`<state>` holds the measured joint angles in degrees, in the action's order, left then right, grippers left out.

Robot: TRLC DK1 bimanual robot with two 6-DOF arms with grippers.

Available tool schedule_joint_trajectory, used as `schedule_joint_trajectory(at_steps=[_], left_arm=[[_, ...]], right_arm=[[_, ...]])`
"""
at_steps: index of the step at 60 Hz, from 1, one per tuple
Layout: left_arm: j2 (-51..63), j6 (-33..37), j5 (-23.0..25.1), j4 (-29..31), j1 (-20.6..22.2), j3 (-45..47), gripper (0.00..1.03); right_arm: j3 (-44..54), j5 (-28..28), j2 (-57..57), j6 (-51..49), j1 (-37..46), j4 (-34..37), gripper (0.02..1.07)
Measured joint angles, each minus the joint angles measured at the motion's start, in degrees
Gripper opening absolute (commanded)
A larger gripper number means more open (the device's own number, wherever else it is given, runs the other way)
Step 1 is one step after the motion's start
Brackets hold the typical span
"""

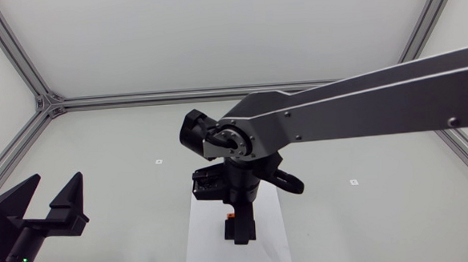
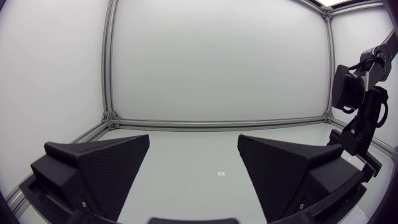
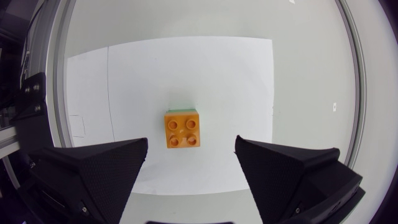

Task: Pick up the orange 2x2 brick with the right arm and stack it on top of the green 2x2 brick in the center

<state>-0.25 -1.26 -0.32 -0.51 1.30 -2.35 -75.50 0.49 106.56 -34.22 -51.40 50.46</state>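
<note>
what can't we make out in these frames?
- Green brick, right wrist view: only a sliver shows; the orange brick covers the rest.
- Both bricks, head view: the right arm hides them, save an orange speck.
- Whether the orange brick is pressed fully down: no view shows the joint from the side.
- Left wrist view: no bricks in sight; the left gripper blocks the near table, and the edge cuts off the right arm.

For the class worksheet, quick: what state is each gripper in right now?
Left gripper: open, holding nothing.
Right gripper: open, over the orange brick, not gripping it.
</note>
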Motion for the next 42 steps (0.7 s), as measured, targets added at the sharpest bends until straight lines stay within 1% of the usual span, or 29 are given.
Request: schedule_joint_trajectory(at_steps=[14, 24, 42], left_arm=[[0.0, 0.0, 0.0, 0.0, 0.0, 0.0, 0.99], [0.0, 0.0, 0.0, 0.0, 0.0, 0.0, 0.99], [0.0, 0.0, 0.0, 0.0, 0.0, 0.0, 0.99]], right_arm=[[0.0, -0.3, -8.0, 2.8, 1.8, 0.8, 1.02], [0.3, -0.7, -14.3, 5.4, 4.9, 0.8, 1.02], [6.7, -0.7, -26.1, 9.1, 13.0, -1.1, 1.02]])
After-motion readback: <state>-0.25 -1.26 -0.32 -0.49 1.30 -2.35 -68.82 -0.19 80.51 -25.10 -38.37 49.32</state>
